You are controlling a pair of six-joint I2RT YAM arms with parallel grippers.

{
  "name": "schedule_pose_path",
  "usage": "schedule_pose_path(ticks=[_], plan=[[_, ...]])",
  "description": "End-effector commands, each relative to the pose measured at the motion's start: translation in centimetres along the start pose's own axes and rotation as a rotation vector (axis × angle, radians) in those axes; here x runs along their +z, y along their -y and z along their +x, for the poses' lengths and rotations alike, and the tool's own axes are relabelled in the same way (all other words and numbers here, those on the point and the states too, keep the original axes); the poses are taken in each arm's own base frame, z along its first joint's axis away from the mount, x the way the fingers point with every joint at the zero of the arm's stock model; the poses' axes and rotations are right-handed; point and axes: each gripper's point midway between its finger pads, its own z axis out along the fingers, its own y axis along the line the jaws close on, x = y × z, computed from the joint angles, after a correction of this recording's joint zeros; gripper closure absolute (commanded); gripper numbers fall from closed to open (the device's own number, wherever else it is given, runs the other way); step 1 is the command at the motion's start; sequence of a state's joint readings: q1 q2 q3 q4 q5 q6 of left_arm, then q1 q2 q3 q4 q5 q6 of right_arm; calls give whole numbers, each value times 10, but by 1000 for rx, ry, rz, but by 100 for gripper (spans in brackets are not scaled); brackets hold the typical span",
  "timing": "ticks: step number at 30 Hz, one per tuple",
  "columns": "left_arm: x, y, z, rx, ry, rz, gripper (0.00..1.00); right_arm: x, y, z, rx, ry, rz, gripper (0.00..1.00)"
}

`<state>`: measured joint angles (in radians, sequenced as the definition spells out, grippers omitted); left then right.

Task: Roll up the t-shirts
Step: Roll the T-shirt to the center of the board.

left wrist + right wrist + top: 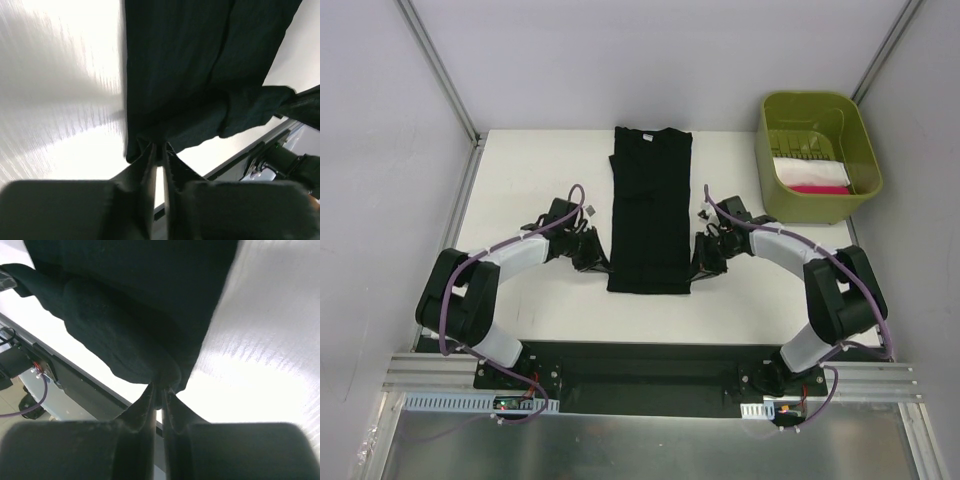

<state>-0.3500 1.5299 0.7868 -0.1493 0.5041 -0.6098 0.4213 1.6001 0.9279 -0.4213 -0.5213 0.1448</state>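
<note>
- Both arm bases sit bolted on a black mounting plate (650, 378) along the near edge of the white table (535, 175).
- The left gripper (592, 252) is low over the table at the left long edge of the black t-shirt (652, 205), close to the shirt's near end.
- Left wrist view: the left gripper (159, 149) has its fingers pressed almost together, a thin slit between them, pinching the shirt's edge at the tips.
- The right gripper (706, 255) mirrors it at the shirt's right long edge, level with the left one.
- Right wrist view: the right gripper (161, 390) has its fingers all but closed, with black cloth caught at the tips.
- The black t-shirt lies folded into a long narrow strip in mid-table. It runs from near the far edge, collar end far, towards the near edge. Both wrist views show its near end bunched into a thick fold.
- A green bin (815, 208) stands at the far right corner of the table, well apart from the shirt.
- The bin holds a white cloth (808, 170) and a pink cloth (817, 188) side by side, the pink one nearer. I cannot tell whether they are rolled or folded.
</note>
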Motion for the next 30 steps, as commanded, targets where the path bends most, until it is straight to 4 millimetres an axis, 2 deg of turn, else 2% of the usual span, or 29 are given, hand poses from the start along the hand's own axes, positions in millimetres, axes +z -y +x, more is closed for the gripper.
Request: schedule_pose_path(ticks=[1,2,3,4,6,8,9,11,12,13,15,16,19,22,23,26,30], plan=[[-3,6,-23,13,54,11,82,-5,-2,-25,-27,56,20,72],[-6,9,-28,23,64,22,68,-8,2,-30,-25,72,32,65],[-11,13,-33,42,80,33,63,-14,2,-36,-45,94,40,55],[-15,16,-36,85,90,42,61,-22,5,-48,-56,134,55,53],[-30,29,-39,173,105,73,56,-39,2,-57,-143,180,61,48],[-35,32,-25,188,77,112,54,-48,-4,-51,-220,164,41,48],[-38,41,-14,177,40,168,58,-49,-7,-47,-248,150,18,49],[-36,38,6,127,-29,201,68,-45,-14,-26,-267,65,-34,53],[-35,41,15,126,-57,222,81,-42,-15,-18,-254,36,-56,58],[-33,41,20,136,-68,234,87,-38,-23,-9,-245,5,-105,63],[-30,44,29,166,-102,259,98,-32,-23,4,-234,-38,-123,73],[-30,49,32,186,-121,291,100,-29,-29,10,-250,-58,-154,75],[-21,49,37,204,-145,295,100,-19,-37,20,-297,-116,-181,81],[-11,47,40,200,-167,285,100,-8,-42,21,-336,-161,-187,85],[-6,44,41,200,-178,276,100,-1,-38,22,-324,-185,-178,87],[3,37,39,190,-186,249,100,6,-39,15,-327,-172,-167,89],[10,37,36,188,-214,256,100,15,-32,16,-319,-220,-143,91]])
